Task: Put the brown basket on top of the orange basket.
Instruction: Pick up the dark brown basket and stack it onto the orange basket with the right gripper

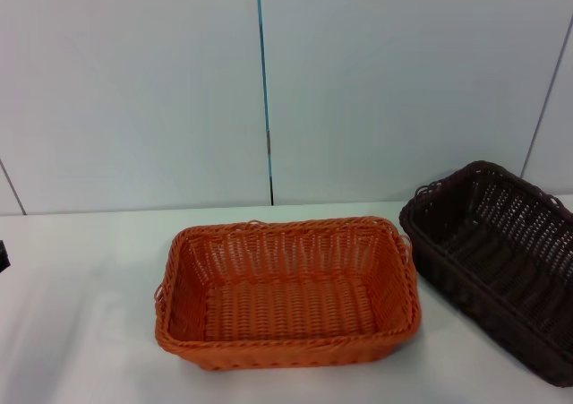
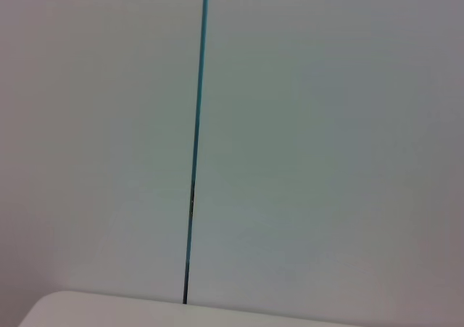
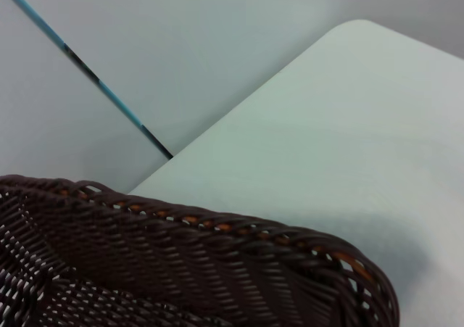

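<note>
Brown basket (image 1: 501,261), dark open-weave wicker, sits beside orange basket (image 1: 286,292).

Lighting: we record even, bright, diffuse light with no glare on the white table (image 1: 81,332). Shadows: soft, faint ones beside the orange basket (image 1: 286,292). Focus: the brown basket (image 3: 181,269) blurs slightly up close in our right wrist view.

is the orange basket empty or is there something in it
Empty. The head view shows the orange basket with its bare woven floor and nothing inside.
</note>
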